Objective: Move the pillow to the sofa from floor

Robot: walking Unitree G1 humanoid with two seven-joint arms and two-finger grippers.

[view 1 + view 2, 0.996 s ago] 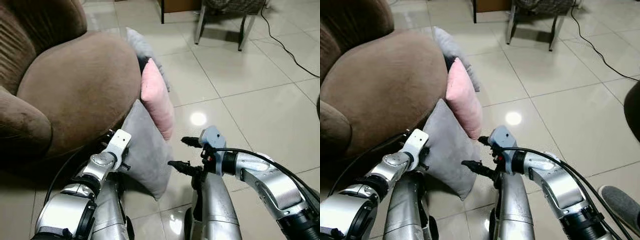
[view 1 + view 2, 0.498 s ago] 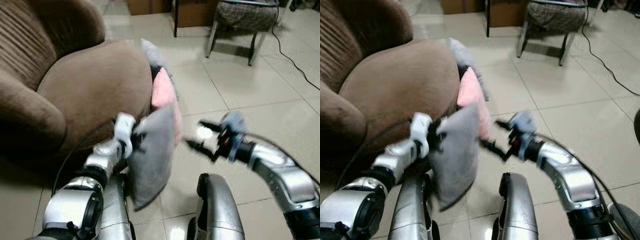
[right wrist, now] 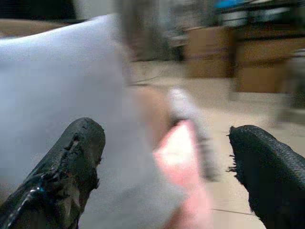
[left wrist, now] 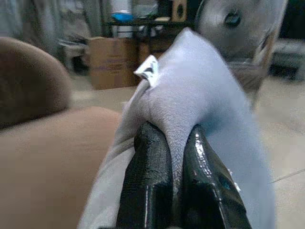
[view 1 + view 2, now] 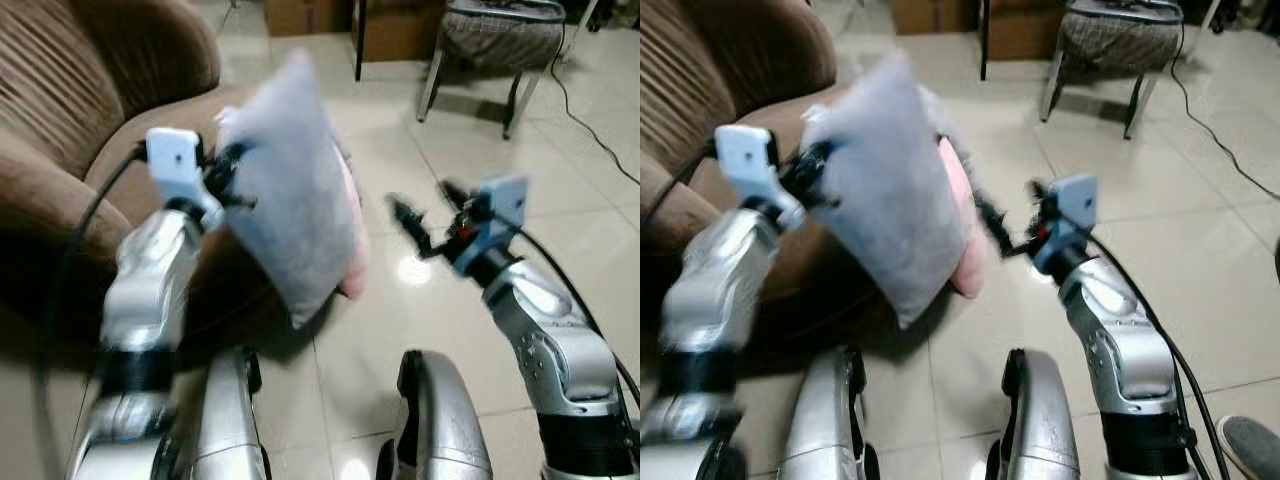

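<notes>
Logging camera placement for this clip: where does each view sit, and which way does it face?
Left and right eye views: head, looking down at both arms, the sofa and tiled floor.
Left wrist view: along the left gripper, pinching the grey pillow.
Right wrist view: between the open right gripper fingers, toward the pink pillow.
All share the grey pillow.

floor: glossy cream tiles (image 5: 600, 240) | chair (image 5: 495, 30) | cardboard boxes (image 5: 300, 15)

Head stereo pair looks forward-down, sharing the soft grey square pillow (image 5: 290, 205) at 11 o'clock; both wrist views face it close along black fingers.
</notes>
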